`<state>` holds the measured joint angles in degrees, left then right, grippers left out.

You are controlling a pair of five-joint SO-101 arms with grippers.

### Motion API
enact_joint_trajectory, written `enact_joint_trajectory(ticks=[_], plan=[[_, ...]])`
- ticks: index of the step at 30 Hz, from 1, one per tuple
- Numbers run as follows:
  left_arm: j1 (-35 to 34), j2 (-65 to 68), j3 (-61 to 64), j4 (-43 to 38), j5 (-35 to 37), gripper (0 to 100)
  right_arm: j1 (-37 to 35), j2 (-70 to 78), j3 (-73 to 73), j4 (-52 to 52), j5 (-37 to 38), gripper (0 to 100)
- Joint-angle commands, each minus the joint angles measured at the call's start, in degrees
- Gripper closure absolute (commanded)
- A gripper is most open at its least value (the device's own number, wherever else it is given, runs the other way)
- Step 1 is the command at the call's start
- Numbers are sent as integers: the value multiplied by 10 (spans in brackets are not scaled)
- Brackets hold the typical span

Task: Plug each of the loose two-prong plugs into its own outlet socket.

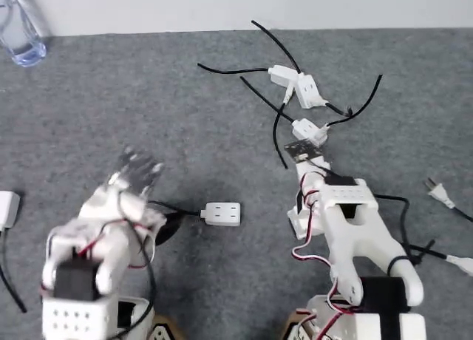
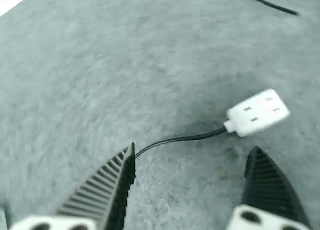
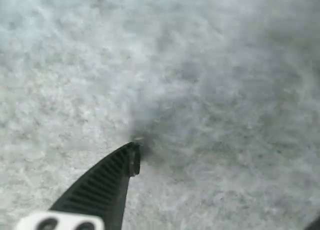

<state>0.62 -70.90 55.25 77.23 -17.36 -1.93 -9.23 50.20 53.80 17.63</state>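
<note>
– Left claw (image 2: 193, 152) is spread apart, nothing between its ribbed fingers (image 2: 107, 190); I have it over the grey carpet (image 1: 222, 133) with the outlet socket (image 2: 257, 112) just past its tips
– Which way does the socket lie?
– Seen from above its long axis runs across the table, side to side, slots up; its black cord (image 2: 180, 138) leaves the end nearer my left arm and runs toward that arm
– And the right claw?
– Right claw (image 1: 303, 154) is low over the carpet; its wrist camera gives me one finger (image 3: 107, 190) with its tip at the pile and the other far off at the frame's corner, so I read it as wide apart, gripping nothing; it sits over bare carpet, short of the white blocks (image 1: 310, 129) among the black cords (image 1: 259, 70) at the far side
– The loose plugs?
– One two-prong plug (image 1: 440, 192) lies right of the right arm, prongs aimed far-left; a second plug (image 1: 460, 263) lies farther right, nearer the arm bases; which way it points I can't tell
</note>
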Motion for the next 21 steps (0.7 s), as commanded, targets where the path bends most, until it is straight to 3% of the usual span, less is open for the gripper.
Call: enact_joint_trajectory(ticks=[1, 6, 10, 21], plan=[[-75, -182, 124, -34, 58, 663, 27, -18, -7, 20, -14, 464], [-143, -348, 265, -18, 43, 621, 34, -34, -43, 80, -15, 570], [-153, -308, 320, -30, 50, 584, 56, -77, -62, 139, 26, 668], [-161, -338, 397, -59, 88, 585, 154, -346, -44, 237, 158, 626]])
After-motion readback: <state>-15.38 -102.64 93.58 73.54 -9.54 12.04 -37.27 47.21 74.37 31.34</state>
